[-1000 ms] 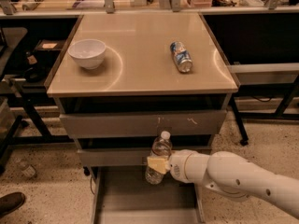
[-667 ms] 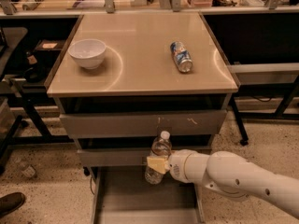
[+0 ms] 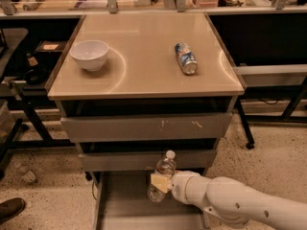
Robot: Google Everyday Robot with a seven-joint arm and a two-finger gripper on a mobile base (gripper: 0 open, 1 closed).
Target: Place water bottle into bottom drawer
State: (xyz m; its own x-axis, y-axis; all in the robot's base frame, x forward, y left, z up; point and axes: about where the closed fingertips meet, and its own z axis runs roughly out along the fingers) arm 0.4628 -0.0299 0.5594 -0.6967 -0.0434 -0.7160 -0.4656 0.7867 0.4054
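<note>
The water bottle (image 3: pixel 163 174), clear ribbed plastic with a white cap, stands upright over the open bottom drawer (image 3: pixel 124 205), a grey tray pulled out below the cabinet. My gripper (image 3: pixel 161 182) reaches in from the lower right and is shut on the bottle's middle, its pale finger pad across the bottle. The bottle's base is near the drawer floor; I cannot tell whether it touches.
The beige cabinet top (image 3: pixel 144 56) carries a white bowl (image 3: pixel 89 54) at left and a blue-and-silver can (image 3: pixel 185 58) lying at right. Two shut grey drawers (image 3: pixel 144 127) sit above the open one. A shoe (image 3: pixel 10 209) shows at the lower left on the speckled floor.
</note>
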